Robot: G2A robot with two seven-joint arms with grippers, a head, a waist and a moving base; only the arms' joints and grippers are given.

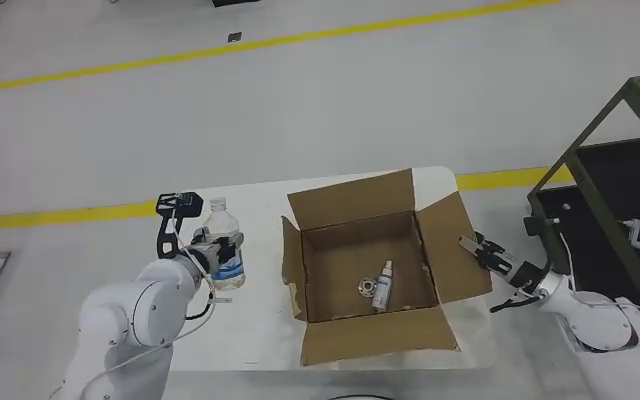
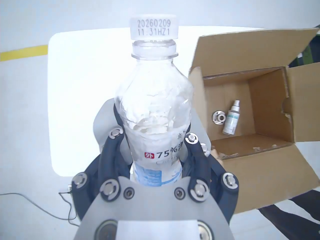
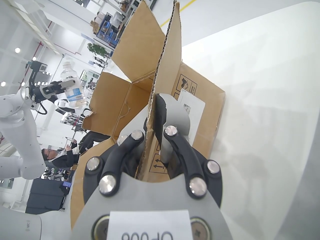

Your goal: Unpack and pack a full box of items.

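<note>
An open cardboard box (image 1: 368, 268) stands mid-table with its flaps spread. Inside lie a small spray bottle (image 1: 383, 285) (image 2: 231, 118) and a round metal part (image 1: 364, 288) (image 2: 218, 117). Left of the box, my left gripper (image 1: 212, 250) (image 2: 153, 138) is shut on a clear water bottle (image 1: 225, 256) (image 2: 155, 116) with a white cap, held on its side above the table. On the box's right side my right gripper (image 1: 478, 250) (image 3: 152, 126) is shut on the edge of the right flap (image 1: 458, 243) (image 3: 166, 58). The right wrist view shows the left gripper (image 3: 56, 87) holding the bottle (image 3: 71, 86) beyond the box.
The white table (image 1: 255, 330) has bare surface left of the box and in front of it. A dark metal rack (image 1: 600, 180) stands off the table's right end. A cable (image 2: 37, 207) lies on the floor by the table.
</note>
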